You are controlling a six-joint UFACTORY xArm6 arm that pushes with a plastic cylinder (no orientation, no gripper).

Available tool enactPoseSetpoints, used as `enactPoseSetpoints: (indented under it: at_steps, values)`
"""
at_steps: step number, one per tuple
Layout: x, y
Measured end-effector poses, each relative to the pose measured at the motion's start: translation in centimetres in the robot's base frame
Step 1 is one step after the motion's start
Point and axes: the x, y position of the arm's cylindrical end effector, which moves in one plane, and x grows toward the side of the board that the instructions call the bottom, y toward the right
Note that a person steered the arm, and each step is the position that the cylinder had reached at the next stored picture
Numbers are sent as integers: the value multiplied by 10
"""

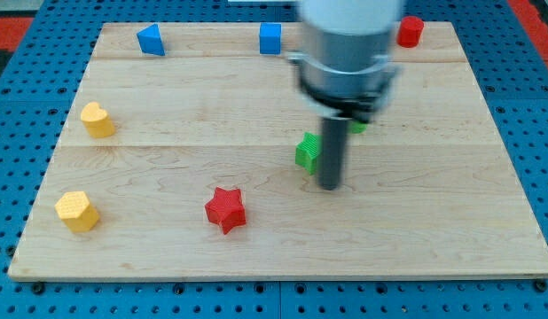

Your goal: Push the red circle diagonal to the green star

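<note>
listing from the camera view, the only one: wooden board [168, 257] on a blue pegboard [17, 35].

- our tip [329, 186]: a bare rod with no pincer, so nothing opens, closes or holds; it stands near the board's middle, just beside a green block [306, 152], whose shape we cannot make out.
- second green piece [357, 127]: mostly hidden behind the arm; which of the two is the green star we cannot tell.
- red circle [411, 31]: at the view's top right, near the board's edge, well apart from our tip.
- handling, as we judge: small, rigid, light, likely to slide easily; push low on its far side, through its centre, or it may slip off the rod.
- others: red star [225, 209], two yellow blocks [97, 120] [76, 211], two blue blocks [151, 40] [270, 39].
</note>
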Motion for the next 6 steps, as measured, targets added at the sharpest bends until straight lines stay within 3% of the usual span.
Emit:
enactPoseSetpoints:
  at_steps: [1,2,3,4,6]
  values:
    - [-89,117]
    - [-212,141]
    - [-302,136]
    - [-310,124]
    - [-292,49]
